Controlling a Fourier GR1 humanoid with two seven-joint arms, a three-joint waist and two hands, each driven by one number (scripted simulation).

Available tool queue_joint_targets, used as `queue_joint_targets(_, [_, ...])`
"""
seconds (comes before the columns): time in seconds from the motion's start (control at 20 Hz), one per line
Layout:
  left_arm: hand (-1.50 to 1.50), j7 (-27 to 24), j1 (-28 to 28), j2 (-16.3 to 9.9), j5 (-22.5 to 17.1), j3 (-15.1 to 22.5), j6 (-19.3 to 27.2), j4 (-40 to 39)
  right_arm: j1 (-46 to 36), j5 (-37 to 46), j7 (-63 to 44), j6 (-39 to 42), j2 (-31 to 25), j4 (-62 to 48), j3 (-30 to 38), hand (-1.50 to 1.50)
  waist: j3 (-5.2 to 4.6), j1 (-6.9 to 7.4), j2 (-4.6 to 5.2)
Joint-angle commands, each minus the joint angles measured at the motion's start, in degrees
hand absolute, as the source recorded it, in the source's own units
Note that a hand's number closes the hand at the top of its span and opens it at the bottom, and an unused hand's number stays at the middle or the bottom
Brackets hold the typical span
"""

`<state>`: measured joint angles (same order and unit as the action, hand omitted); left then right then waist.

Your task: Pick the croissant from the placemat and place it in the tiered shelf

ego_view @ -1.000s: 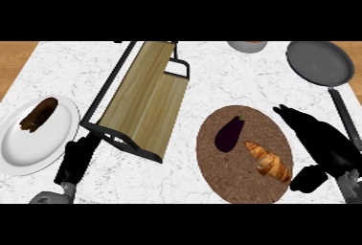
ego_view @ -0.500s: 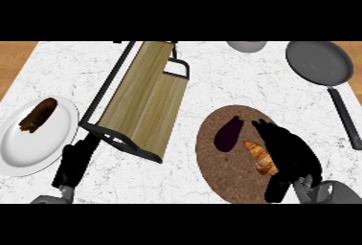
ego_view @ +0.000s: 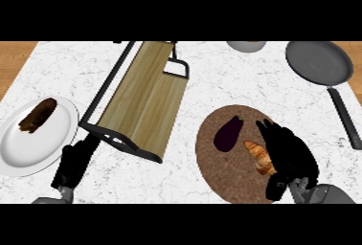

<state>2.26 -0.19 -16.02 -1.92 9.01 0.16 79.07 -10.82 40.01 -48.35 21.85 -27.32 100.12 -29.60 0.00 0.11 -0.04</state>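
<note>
Tabletop point(ego_view: 212, 81): white marble, wood strip at left edge. Tiered shelf point(ego_view: 145, 98) sits centre-left, slatted wood in black frame, well apart from the target. Frying pan point(ego_view: 318, 62) top right, handle running down the right side. White plate point(ego_view: 32, 143) at left w/ a dark brown item on it, can't ID. Round cork placemat point(ego_view: 226, 172) lower centre-right. Right hand point(ego_view: 290, 153) is over the mat's right half, fingers straight and pointing up-view, lying alongside the croissant; not curled round it, nothing pinched. Left hand point(ego_view: 74, 165) low at left between plate and shelf, relaxed, holding nothing. Eggplant point(ego_view: 228, 133) on mat, just left of the target. Croissant point(ego_view: 260, 156) lies on the mat btwn eggplant and right hand, long axis diagonal, upper left to lower right, hand covers its right edge. Est.: light, flaky, crushes easily. Take it across the thick middle, fingers one side and thumb the other, not by the thin tips. Keep clear of the eggplant.
</note>
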Motion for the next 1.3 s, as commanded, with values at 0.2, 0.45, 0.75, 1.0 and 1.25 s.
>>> queue_joint_targets(0.2, [0.00, 0.06, 0.65, 1.85, 2.27, -2.10, -1.19, 0.76, 5.54, 7.03, 3.82, 2.45, 1.74, 0.39, 1.64, -1.50, 0.00, -0.13, -0.01])
queue_joint_targets(0.45, [0.00, 3.92, -0.59, 1.36, 2.36, -3.68, -3.68, 2.44, 3.07, 11.55, 8.02, 0.35, 5.63, -8.04, 3.34, -1.50, 0.01, 0.03, 0.03])
queue_joint_targets(0.75, [0.00, -0.55, -2.30, 4.25, 4.09, -5.57, -4.12, -3.21, 3.83, 15.75, 11.16, 0.83, 8.35, -10.46, 5.58, -1.50, 0.00, -0.11, 0.03])
queue_joint_targets(1.0, [0.00, -2.16, 2.36, 2.60, 4.19, -6.33, -6.20, 0.50, 2.82, 17.84, 16.79, -3.27, 8.56, -18.51, 8.02, -1.50, 0.01, 0.09, 0.04])
queue_joint_targets(1.25, [0.00, -0.14, -1.01, 4.43, 5.05, -7.14, -6.30, -1.52, 1.31, 16.66, 19.84, 3.17, 9.27, -16.72, 10.39, 1.50, 0.00, -0.06, 0.03])
